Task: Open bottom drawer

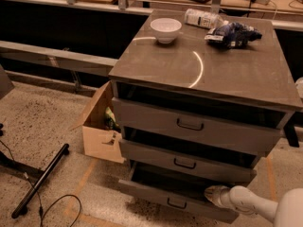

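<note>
The grey cabinet [203, 74] has three drawers. The bottom drawer [147, 194] is the lowest and slimmest, and its small black bail handle [176, 203] sits at the middle of the front. It stands pulled out a little past the middle drawer [151, 155], with a dark gap showing above its front panel. My gripper [211, 194] comes in from the lower right on a white arm [251, 203]. Its tip is at the top edge of the bottom drawer's front, right of the handle.
A white bowl [165, 30], a plastic bottle [203, 18] and a blue bag [232, 34] lie on the cabinet top. An open cardboard box [100, 131] stands against the cabinet's left side. A black pole [40, 181] and a cable [57, 207] lie on the floor at left.
</note>
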Robot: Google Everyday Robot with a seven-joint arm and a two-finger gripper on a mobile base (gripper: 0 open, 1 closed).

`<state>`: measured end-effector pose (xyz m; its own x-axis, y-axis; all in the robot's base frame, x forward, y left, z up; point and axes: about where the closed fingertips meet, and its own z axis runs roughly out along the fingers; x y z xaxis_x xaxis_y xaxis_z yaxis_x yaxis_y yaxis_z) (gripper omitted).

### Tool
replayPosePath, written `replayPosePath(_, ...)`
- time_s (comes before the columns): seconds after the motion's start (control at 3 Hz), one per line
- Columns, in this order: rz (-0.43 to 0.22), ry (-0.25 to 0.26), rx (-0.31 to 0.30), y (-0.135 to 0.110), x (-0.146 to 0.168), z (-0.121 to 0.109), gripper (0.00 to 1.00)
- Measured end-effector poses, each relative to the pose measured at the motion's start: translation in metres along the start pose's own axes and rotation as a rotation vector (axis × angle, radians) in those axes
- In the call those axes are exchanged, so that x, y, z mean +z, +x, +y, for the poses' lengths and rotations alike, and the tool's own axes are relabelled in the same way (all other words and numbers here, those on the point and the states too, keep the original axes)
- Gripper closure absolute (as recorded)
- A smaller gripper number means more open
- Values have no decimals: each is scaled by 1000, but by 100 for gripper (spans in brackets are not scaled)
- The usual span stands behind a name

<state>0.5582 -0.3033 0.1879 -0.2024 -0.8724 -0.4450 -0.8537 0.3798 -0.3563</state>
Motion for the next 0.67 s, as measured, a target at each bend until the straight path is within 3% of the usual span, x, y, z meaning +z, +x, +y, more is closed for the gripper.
replayPosePath(0.67,25,-126,18,9,9,18,100)
